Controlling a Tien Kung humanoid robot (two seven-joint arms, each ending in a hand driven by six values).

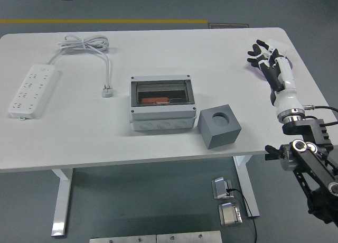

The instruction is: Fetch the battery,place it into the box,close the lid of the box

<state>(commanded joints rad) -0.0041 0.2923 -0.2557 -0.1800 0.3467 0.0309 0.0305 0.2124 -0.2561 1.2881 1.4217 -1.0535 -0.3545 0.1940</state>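
A light grey box [161,116] stands at the table's middle. Its dark see-through lid [162,92] lies flat over the opening. An orange battery [155,100] shows inside through the lid. My right hand [265,55] is at the table's far right, well away from the box. Its fingers are spread and hold nothing. It hovers over a purple tray [255,67], which it mostly hides. My left arm is out of view.
A grey cube with a round hole [219,125] stands just right of the box near the front edge. A white power strip [31,90] lies at the left, with its coiled cable [84,42] and plug [108,91].
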